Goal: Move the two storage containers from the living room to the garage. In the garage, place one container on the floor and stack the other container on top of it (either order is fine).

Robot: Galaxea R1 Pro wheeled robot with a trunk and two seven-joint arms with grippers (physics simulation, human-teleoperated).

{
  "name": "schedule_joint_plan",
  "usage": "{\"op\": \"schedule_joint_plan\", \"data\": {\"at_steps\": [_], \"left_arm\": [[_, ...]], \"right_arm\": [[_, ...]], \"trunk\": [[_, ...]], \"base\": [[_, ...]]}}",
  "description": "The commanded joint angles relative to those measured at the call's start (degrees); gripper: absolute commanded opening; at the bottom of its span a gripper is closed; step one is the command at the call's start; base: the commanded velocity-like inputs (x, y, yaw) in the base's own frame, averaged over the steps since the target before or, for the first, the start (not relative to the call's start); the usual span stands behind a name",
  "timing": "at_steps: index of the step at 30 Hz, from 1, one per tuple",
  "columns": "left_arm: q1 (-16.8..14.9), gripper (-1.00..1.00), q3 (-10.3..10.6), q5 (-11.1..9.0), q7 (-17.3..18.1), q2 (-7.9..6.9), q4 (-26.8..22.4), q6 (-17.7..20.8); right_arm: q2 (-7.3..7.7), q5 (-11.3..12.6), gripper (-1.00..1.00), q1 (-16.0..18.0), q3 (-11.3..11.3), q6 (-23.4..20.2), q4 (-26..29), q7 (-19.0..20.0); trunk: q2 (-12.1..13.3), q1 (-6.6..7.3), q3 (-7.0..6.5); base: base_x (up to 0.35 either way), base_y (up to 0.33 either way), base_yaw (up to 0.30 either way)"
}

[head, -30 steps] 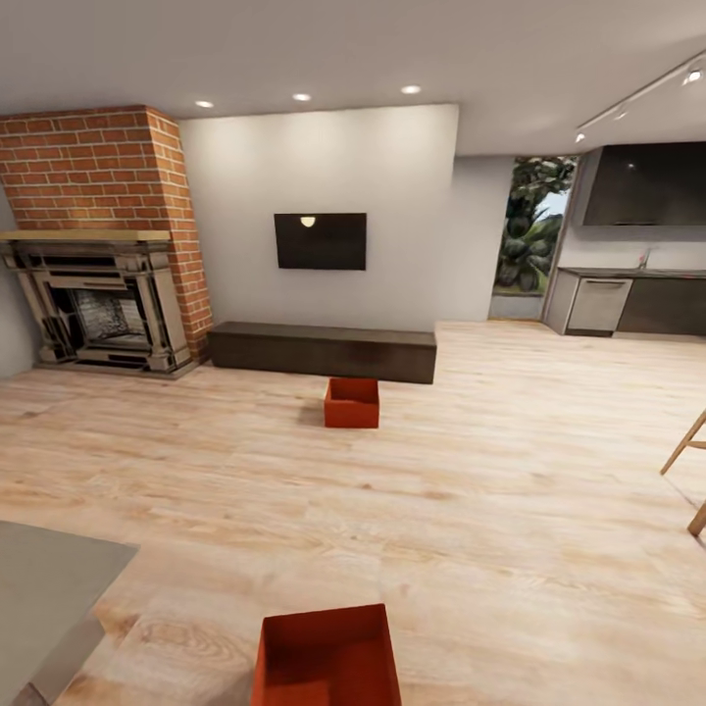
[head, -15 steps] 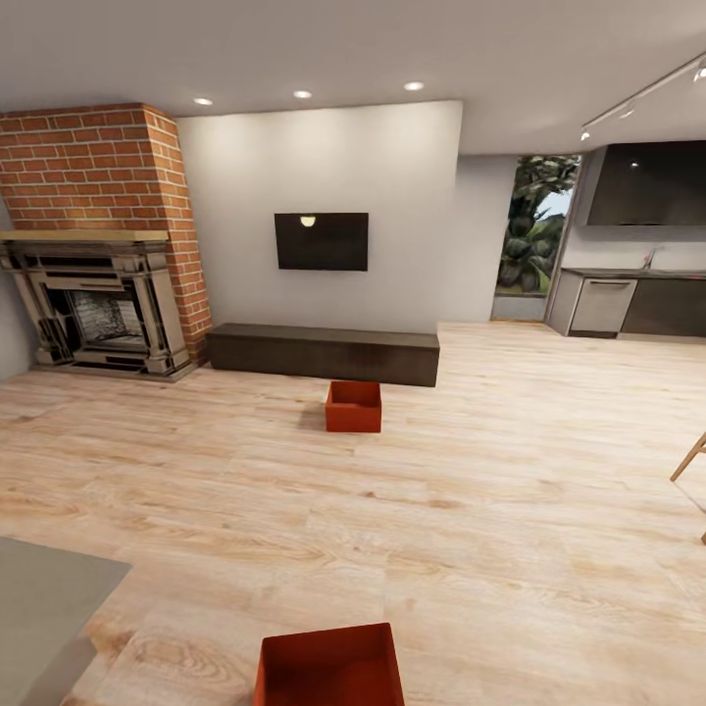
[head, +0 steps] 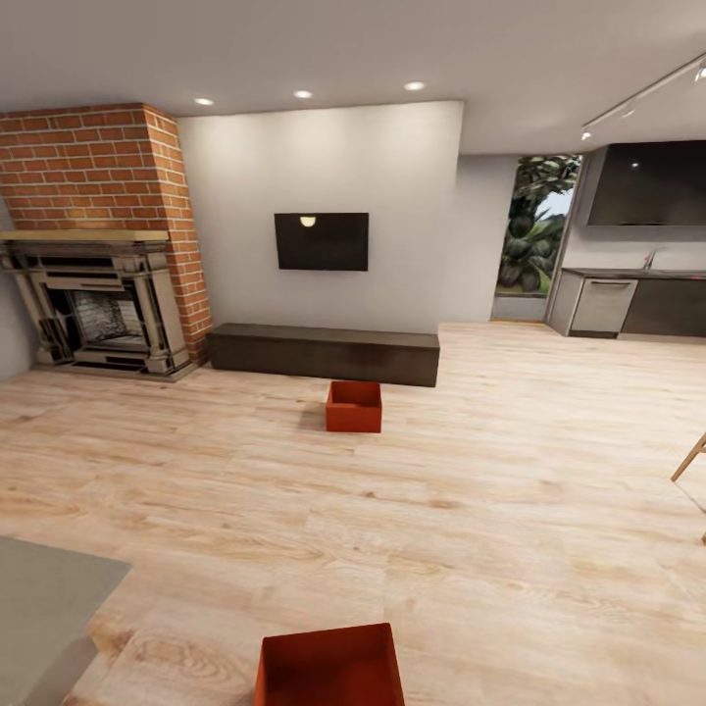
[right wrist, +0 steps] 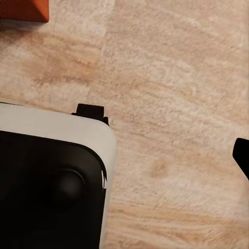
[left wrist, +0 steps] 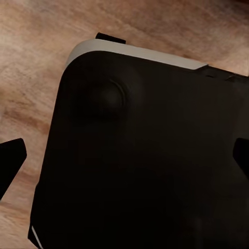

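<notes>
Two orange-red storage containers stand on the light wood plank floor of the living room. The near container (head: pixel 329 667) sits at the bottom edge of the head view, partly cut off. The far container (head: pixel 354 406) lies just in front of the long dark bench (head: pixel 324 353). A corner of a container (right wrist: pixel 23 9) shows in the right wrist view. My left gripper (left wrist: pixel 126 158) hangs open over the robot's black base, one fingertip at each side of the frame. My right gripper (right wrist: pixel 127 158) is open above the planks, with one fingertip (right wrist: pixel 242 154) visible; both grip nothing.
A red brick fireplace (head: pixel 98 294) stands at the left and a black TV (head: pixel 321 240) hangs above the bench. A grey table corner (head: pixel 44 598) juts in at lower left. Wooden chair legs (head: pixel 691 461) show at the right edge. A kitchen (head: pixel 637 294) opens at the back right.
The whole head view has shifted a little as the camera moved forward, so the near container sits lower in the picture. The containers themselves have not moved.
</notes>
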State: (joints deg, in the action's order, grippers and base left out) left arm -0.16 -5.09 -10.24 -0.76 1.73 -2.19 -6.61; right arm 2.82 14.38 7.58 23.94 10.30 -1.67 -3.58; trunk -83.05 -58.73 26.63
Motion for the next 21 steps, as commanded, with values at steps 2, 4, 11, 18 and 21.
{"op": "schedule_joint_plan", "data": {"at_steps": [2,4,11,18,21], "left_arm": [[-0.02,1.00,-0.40,-0.17,-0.06,0.02,0.00,-0.11],[-0.02,1.00,-0.37,-0.35,0.03,0.02,0.00,-0.08],[-0.02,1.00,-0.36,-0.37,0.06,0.02,0.00,-0.08],[-0.02,1.00,-0.37,-0.34,0.06,0.04,0.00,-0.11],[-0.02,1.00,-0.43,-0.33,-0.02,0.09,0.00,-0.13]], "right_arm": [[-0.02,0.48,1.00,0.07,0.49,0.34,-0.18,-0.02],[-0.01,0.53,1.00,0.06,0.43,0.34,-0.18,-0.03],[0.13,0.56,1.00,0.07,0.40,0.34,-0.16,-0.01],[0.02,0.56,1.00,0.07,0.40,0.34,-0.17,-0.08],[0.00,0.56,1.00,0.07,0.40,0.34,-0.18,-0.09]], "trunk": [[-0.03,0.00,0.05],[-0.03,0.00,0.05],[-0.03,0.00,0.05],[-0.03,0.00,0.05],[-0.03,0.00,0.05]], "base": [[0.000,0.000,0.143],[0.000,0.000,0.224],[0.000,0.000,0.156],[0.000,0.000,0.011],[-0.040,-0.034,0.002]]}}
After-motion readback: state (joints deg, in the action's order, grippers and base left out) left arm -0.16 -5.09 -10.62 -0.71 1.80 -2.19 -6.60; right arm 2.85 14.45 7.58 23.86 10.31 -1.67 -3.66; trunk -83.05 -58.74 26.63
